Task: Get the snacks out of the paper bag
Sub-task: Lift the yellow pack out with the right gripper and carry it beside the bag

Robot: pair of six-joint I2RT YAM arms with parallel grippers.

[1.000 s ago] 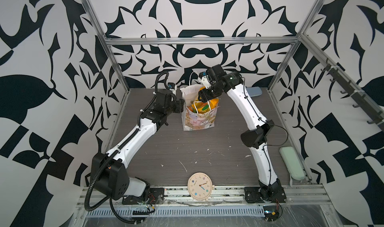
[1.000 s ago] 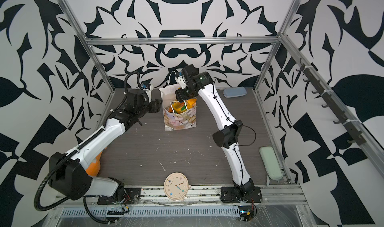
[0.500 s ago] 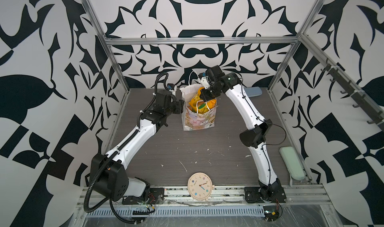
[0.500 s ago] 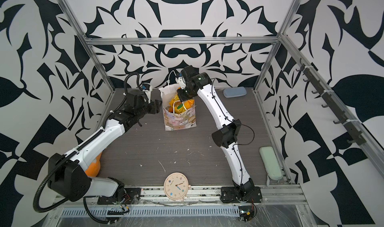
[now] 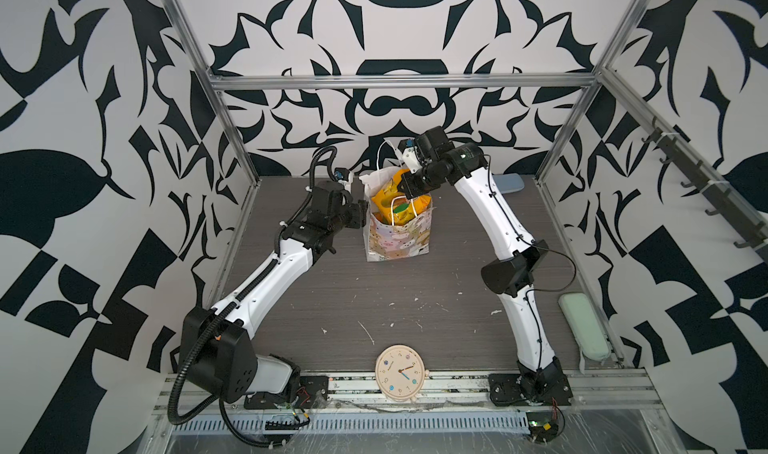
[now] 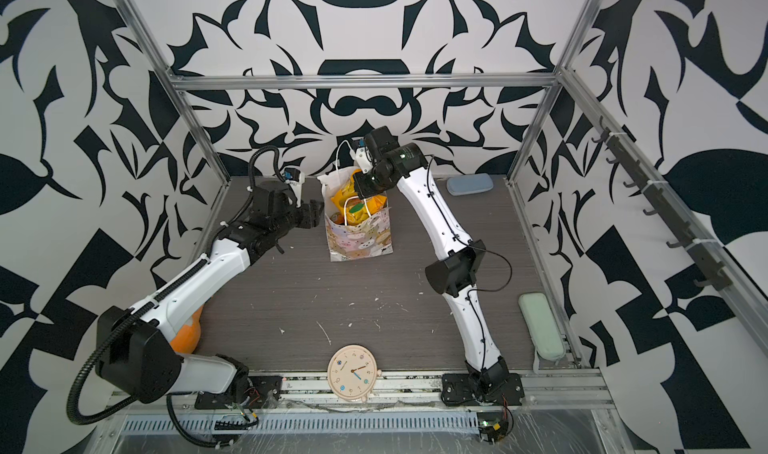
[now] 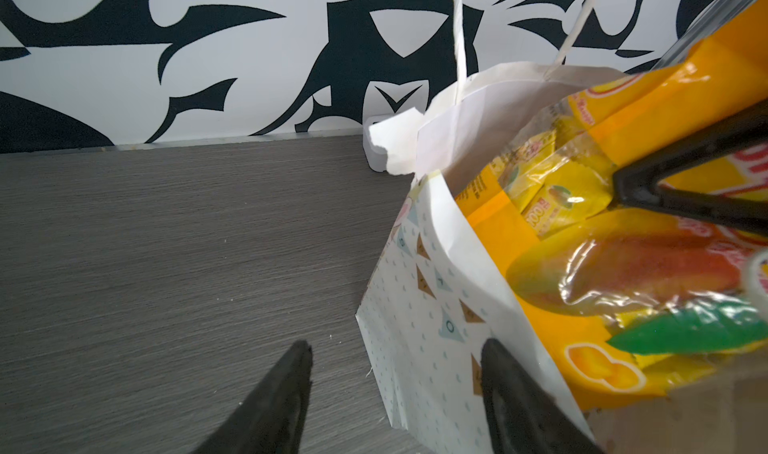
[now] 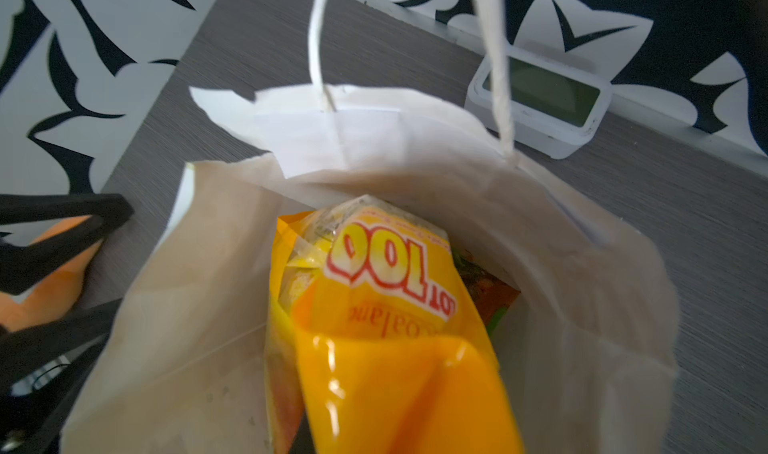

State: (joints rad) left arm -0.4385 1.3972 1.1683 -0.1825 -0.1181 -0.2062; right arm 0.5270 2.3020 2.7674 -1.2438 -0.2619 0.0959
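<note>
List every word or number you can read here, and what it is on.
"OT 100", upside down in the right wrist view: yellow packet.
"oalan", a fragment of the smaller word under it: same packet.
Wrappers inside the packet: print blurred.
Clock numerals: too small.

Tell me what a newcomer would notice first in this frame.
The pastel animal-print paper bag stands centre-back, with bright snack packets bulging from its mouth. The right gripper is shut on a yellow-orange packet there, while the left gripper sits open by the bag's narrow side. A round clock lies at the front edge.
</note>
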